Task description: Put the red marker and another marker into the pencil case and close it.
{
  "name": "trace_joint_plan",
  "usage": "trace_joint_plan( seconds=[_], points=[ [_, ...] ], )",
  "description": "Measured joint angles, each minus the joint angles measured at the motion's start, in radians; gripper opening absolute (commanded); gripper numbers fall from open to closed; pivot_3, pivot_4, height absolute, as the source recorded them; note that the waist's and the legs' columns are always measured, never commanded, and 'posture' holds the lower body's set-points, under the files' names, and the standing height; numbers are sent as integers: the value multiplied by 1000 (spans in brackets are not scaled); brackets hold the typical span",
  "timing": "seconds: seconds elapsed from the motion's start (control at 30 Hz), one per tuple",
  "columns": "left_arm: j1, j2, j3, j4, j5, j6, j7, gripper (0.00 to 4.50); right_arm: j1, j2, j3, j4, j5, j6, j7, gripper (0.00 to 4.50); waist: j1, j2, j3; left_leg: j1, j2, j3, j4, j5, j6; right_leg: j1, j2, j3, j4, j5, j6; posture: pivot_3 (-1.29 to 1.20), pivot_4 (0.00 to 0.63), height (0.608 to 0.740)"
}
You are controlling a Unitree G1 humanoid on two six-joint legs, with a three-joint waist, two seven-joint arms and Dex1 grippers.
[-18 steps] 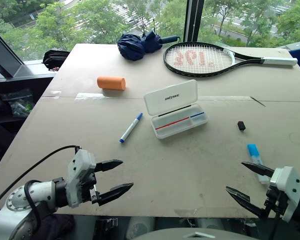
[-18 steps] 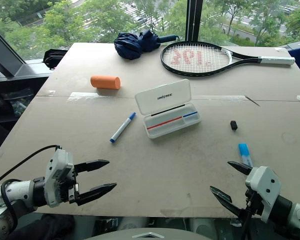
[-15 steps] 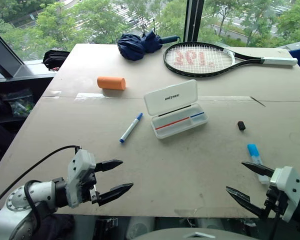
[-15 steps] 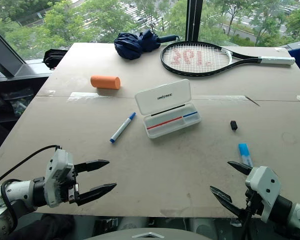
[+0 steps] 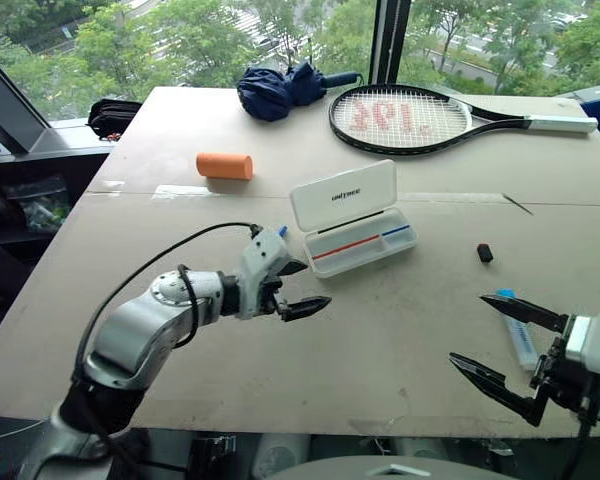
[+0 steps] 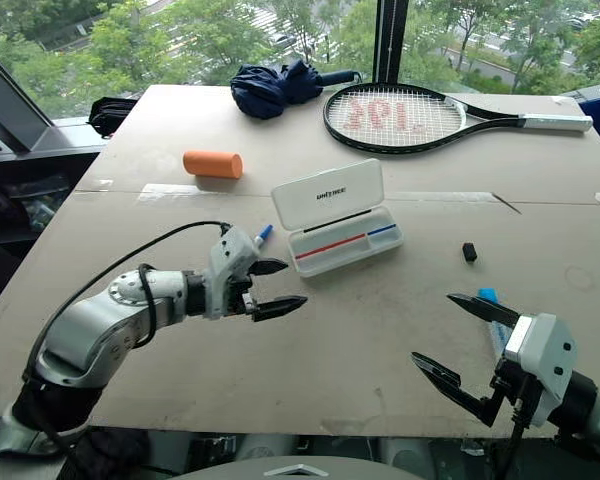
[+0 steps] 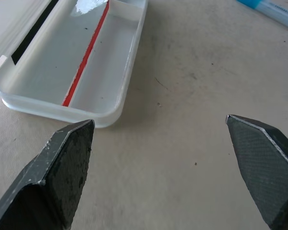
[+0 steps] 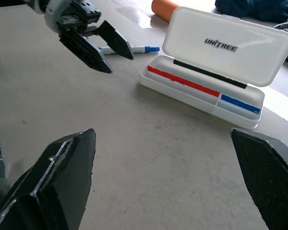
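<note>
The pencil case (image 5: 352, 218) lies open near the middle of the table (image 5: 400, 330), its whitish lid printed "UNITREE" standing up on the side toward the far edge and its clear tray toward the near edge. Inside the tray a red strip and a shorter blue strip run along its length (whether these are markers or part of the tray cannot be told).

The left pincer (image 5: 298, 287) hangs above the table just beside the case's left end, fingers spread wide with nothing between them; the left wrist view shows the tray's rounded corner close ahead of the fingertips (image 7: 62, 177). A blue-capped marker (image 8: 129, 49) lies on the table just behind that pincer, mostly hidden by the wrist in the head views, its blue tip peeking out.

The right pincer (image 5: 505, 345) hovers over the near right corner of the table, also spread wide and empty. Just beside it, toward the right edge, lies a marker with a light blue cap (image 5: 515, 325). A small black cap (image 5: 484, 253) sits between that marker and the case.

Toward the far edge are an orange cylinder (image 5: 224, 166), a folded dark blue umbrella (image 5: 285, 88) and a tennis racket (image 5: 430, 115).
</note>
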Motion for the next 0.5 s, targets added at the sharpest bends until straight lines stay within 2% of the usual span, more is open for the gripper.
trace_joint_plan(
  seconds=[0.1, 0.23, 0.33, 0.5],
  points=[
    [-87, -63, -64, 73, 40, 26, 22, 4462, 19, -14, -79, 11, 45, -6, 43, 4500, -2, 0, 0, 0, 0, 0, 0, 0, 0, 0, 0, 0, 0, 0, 0, 0, 150, 730],
    [-151, -92, -119, 144, 87, 26, 28, 4462, 29, -16, -124, 47, 59, -31, 85, 4500, -1, 0, 0, 0, 0, 0, 0, 0, 0, 0, 1, 0, 0, 0, 0, 0, 150, 730],
    [-186, -114, -161, 191, 138, 3, 28, 3392, 32, -14, -126, 77, 51, -52, 107, 4500, 0, 0, -1, 1, 0, 0, 0, 0, 0, 1, 0, 1, 0, 0, 0, 0, 150, 730],
    [-198, -145, -216, 252, 206, -55, 10, 1227, 31, -10, -125, 96, 26, -84, 115, 4500, -3, 1, -1, 2, 1, 0, 0, 0, 0, 1, 1, 1, 0, 0, 0, 0, 150, 730]
  ],
)
